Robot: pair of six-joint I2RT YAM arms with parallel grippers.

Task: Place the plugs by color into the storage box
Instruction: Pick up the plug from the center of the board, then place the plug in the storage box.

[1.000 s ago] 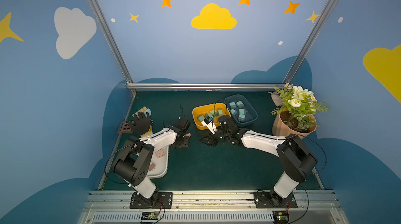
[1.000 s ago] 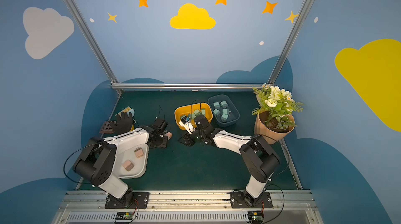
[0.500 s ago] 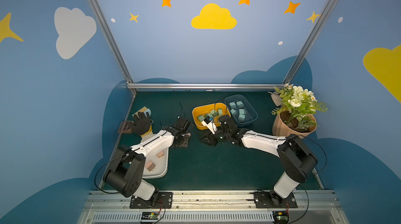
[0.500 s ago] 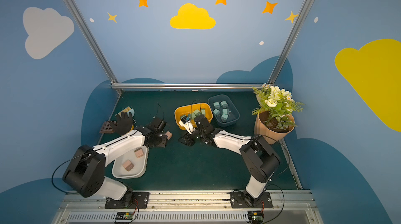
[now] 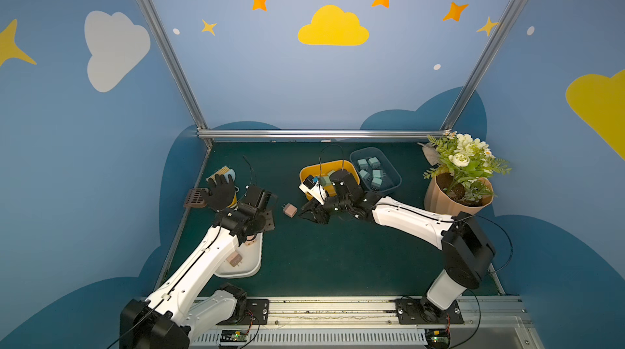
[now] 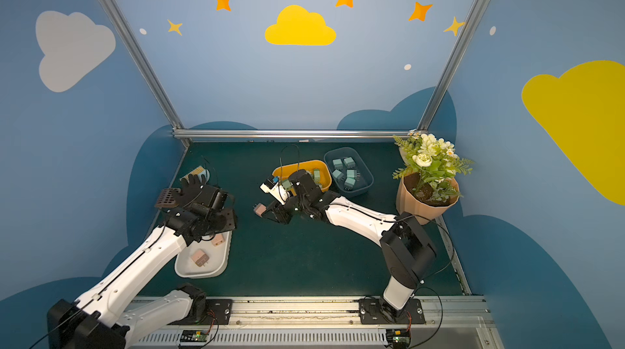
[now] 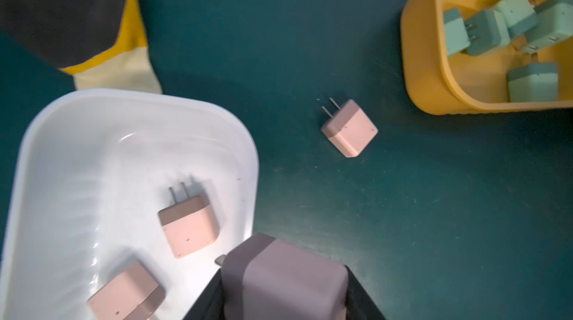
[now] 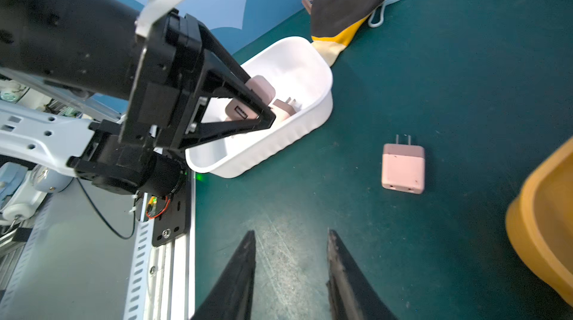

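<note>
Dark green counter (image 8: 465, 70), bare around a loose pink plug (image 8: 403, 168) lying just ahead of the right tool (image 8: 291, 234), whose jaws stand slightly parted and empty. The left tool (image 8: 259, 107) pinches a second pink plug (image 7: 283, 281) over the white bin (image 8: 310, 123) edge. Two pink plugs (image 7: 187, 228) lie inside, below it. Green plugs (image 7: 486, 33) sit in the yellow bin (image 7: 424, 64) beyond.

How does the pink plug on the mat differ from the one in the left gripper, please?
The loose pink plug lies on the mat; the held plug is clamped in the left gripper's jaws. The loose one is outside any bin; the held one hangs over the white bin. Both are pink.
</note>
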